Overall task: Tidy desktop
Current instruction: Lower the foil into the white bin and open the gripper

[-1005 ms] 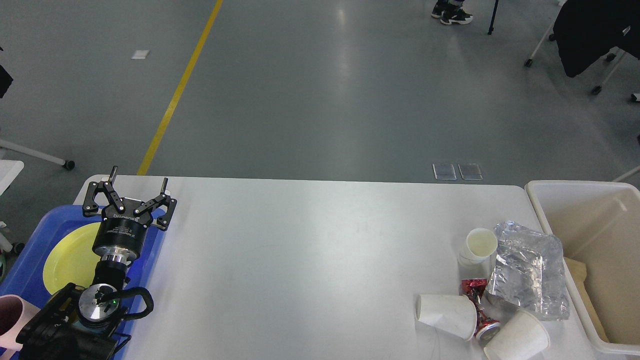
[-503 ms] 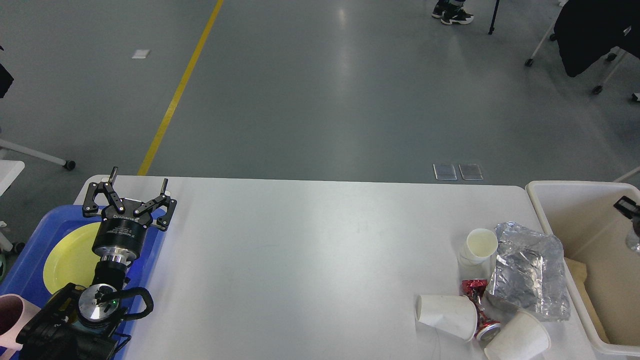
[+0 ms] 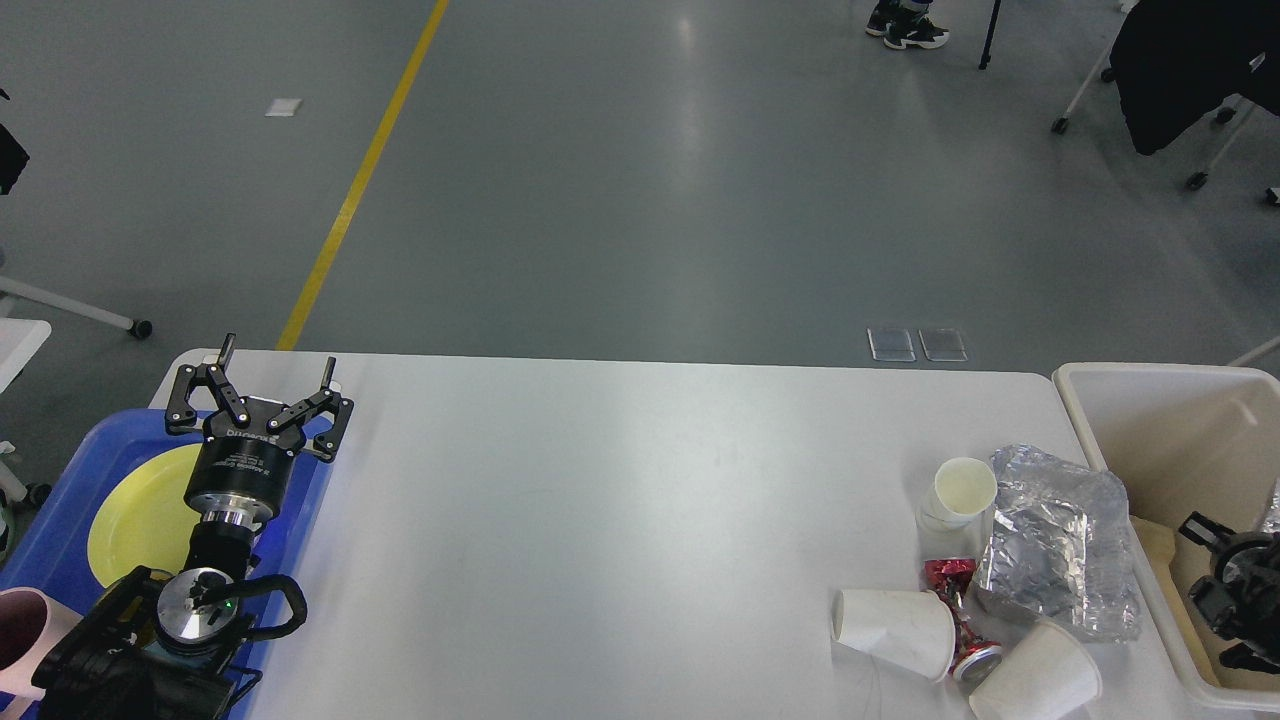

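The white desktop (image 3: 620,500) carries a heap of litter at its right end. There an upright paper cup (image 3: 962,490), a paper cup on its side (image 3: 893,625), a second tipped cup (image 3: 1035,680), a crumpled foil tray (image 3: 1055,550), a red wrapper (image 3: 948,578) and a crushed can (image 3: 978,660) lie close together. My left gripper (image 3: 279,355) is open and empty over the table's left end, above the blue tray's edge. My right gripper (image 3: 1228,585) shows dark at the right edge, inside the cream bin; its fingers cannot be told apart.
A cream plastic bin (image 3: 1150,420) stands at the table's right end with a brown piece in it. A blue tray (image 3: 60,520) at the left holds a yellow plate (image 3: 135,520). A pink cup (image 3: 18,640) sits at the bottom left.
My right arm has come in from the right edge and moved down and toward me inside the bin. The left arm and the litter have not moved.
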Robot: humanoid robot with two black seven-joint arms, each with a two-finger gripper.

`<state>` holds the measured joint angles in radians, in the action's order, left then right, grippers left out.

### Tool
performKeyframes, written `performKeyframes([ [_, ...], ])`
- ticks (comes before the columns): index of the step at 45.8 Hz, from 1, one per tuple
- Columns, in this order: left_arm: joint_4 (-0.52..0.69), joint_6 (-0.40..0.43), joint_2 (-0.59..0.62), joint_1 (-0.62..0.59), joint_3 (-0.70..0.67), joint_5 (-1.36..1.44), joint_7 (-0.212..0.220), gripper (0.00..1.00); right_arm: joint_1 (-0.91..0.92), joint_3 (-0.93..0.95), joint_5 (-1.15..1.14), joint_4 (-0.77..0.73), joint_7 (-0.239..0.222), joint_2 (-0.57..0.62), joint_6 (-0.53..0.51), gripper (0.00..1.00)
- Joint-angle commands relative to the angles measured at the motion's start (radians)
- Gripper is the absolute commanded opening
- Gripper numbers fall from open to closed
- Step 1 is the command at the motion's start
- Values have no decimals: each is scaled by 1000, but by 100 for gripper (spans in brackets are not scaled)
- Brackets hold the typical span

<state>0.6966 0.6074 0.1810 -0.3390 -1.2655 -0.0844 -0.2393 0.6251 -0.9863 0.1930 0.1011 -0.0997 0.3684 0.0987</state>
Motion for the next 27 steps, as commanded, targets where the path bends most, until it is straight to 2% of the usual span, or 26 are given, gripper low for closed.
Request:
performKeyframes([
  [1,0,0,0,0,0,0,0,96,-19,1,0,-1,0,-22,30,0],
  [17,0,0,0,0,0,0,0,96,-31,-9,0,-3,-17,-57,55,0],
  [18,0,0,0,0,0,0,0,96,-35,-6,0,-3,-17,-57,65,8],
  [22,0,0,0,-2,0,0,0,96,-38,1,3,-3,-15,-57,139,65],
  [24,0,0,0,-2,0,0,0,96,-38,1,3,-3,-15,-57,188,87],
  [26,0,0,0,-2,0,0,0,96,-38,3,3,-1,-15,-57,232,99],
  [27,0,0,0,-2,0,0,0,96,-38,3,3,-1,-15,-58,246,100],
])
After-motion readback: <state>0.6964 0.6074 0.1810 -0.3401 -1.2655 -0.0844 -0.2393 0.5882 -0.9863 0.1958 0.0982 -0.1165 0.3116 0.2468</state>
